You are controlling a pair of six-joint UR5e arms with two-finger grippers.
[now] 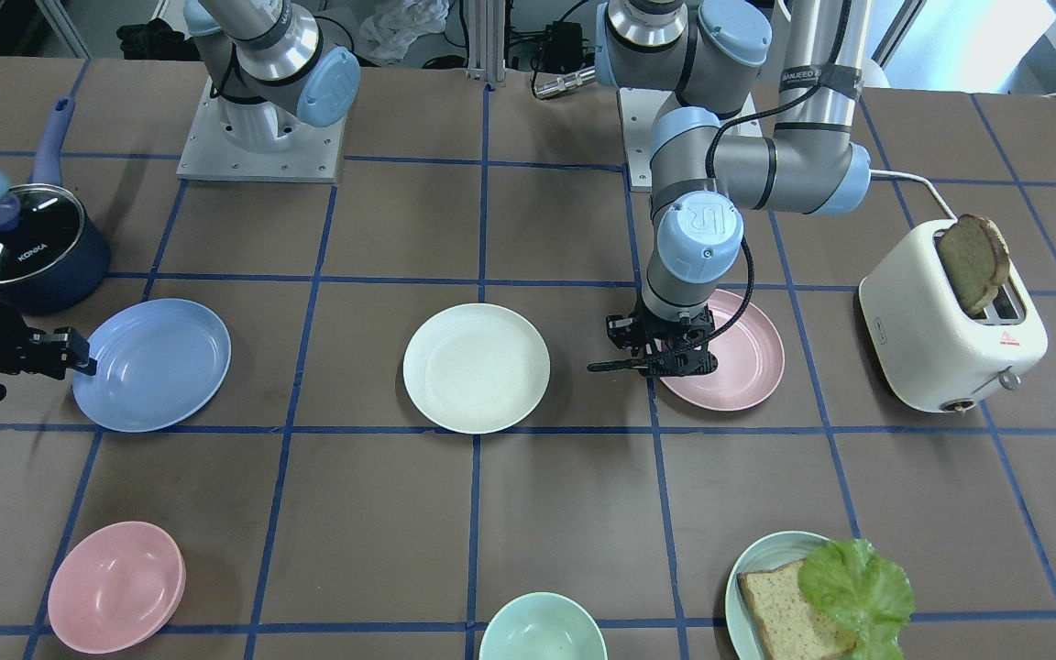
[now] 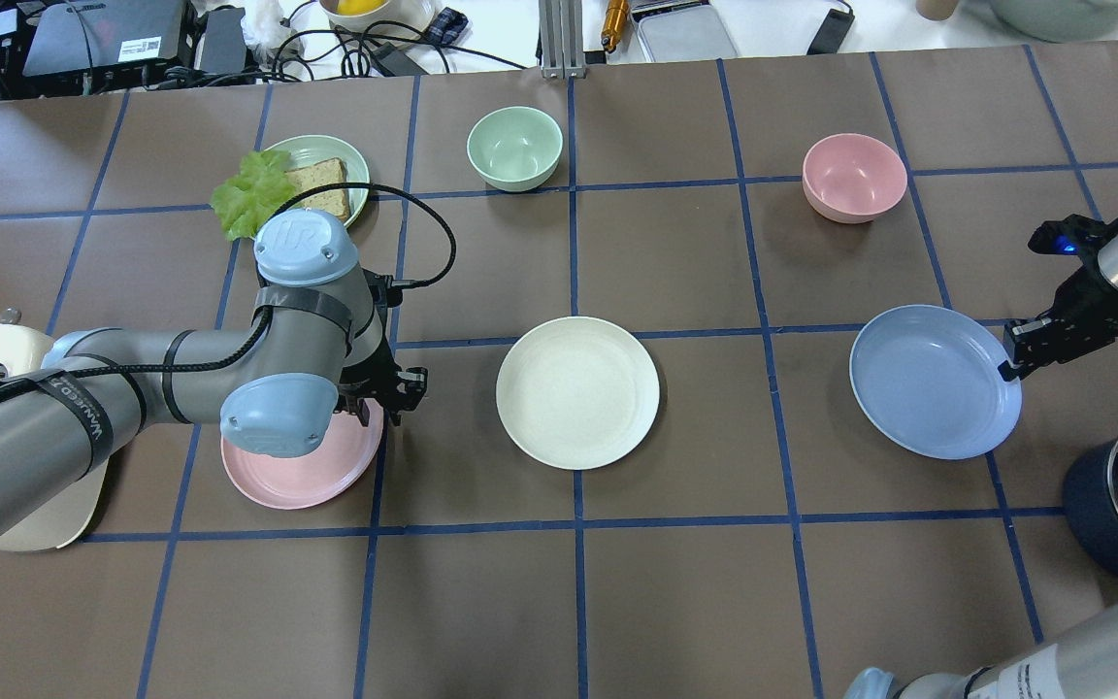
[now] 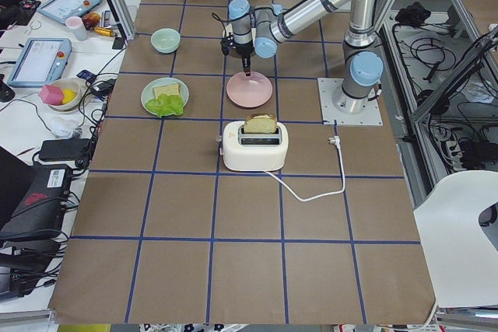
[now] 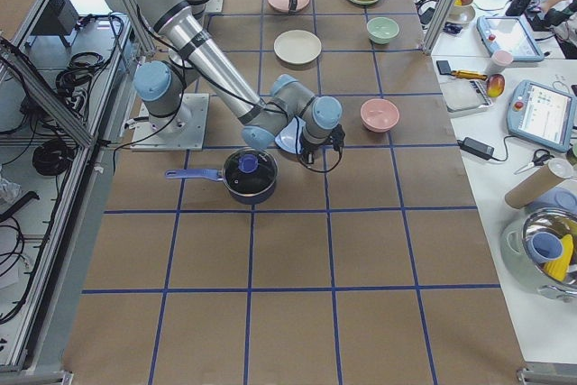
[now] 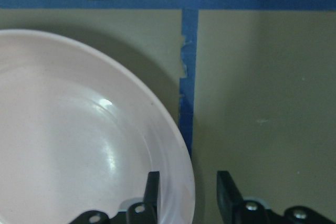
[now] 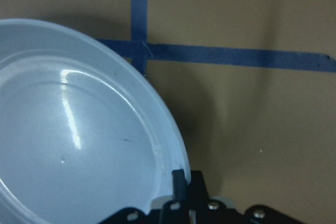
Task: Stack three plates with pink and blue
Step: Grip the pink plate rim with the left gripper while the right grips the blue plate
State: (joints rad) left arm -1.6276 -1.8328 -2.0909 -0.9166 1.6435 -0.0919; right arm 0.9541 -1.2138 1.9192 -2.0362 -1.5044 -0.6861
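Note:
The cream-white plate (image 1: 476, 367) lies flat at the table's middle, also in the overhead view (image 2: 577, 392). The pale pink plate (image 1: 748, 357) (image 2: 297, 476) lies under my left wrist. My left gripper (image 1: 652, 367) (image 5: 189, 192) is open, its two fingers on either side of the pink plate's rim (image 5: 79, 140). The periwinkle blue plate (image 1: 152, 365) (image 2: 933, 382) is at the other end. My right gripper (image 1: 88, 365) (image 2: 1005, 369) (image 6: 182, 179) is shut on the blue plate's rim (image 6: 68, 140).
A white toaster (image 1: 950, 321) with a bread slice stands beyond the pink plate. A dark lidded pot (image 1: 28, 252) sits close behind my right gripper. A pink bowl (image 1: 115, 587), a teal bowl (image 1: 542, 628) and a teal plate (image 1: 748, 559) with bread and lettuce line the operators' edge.

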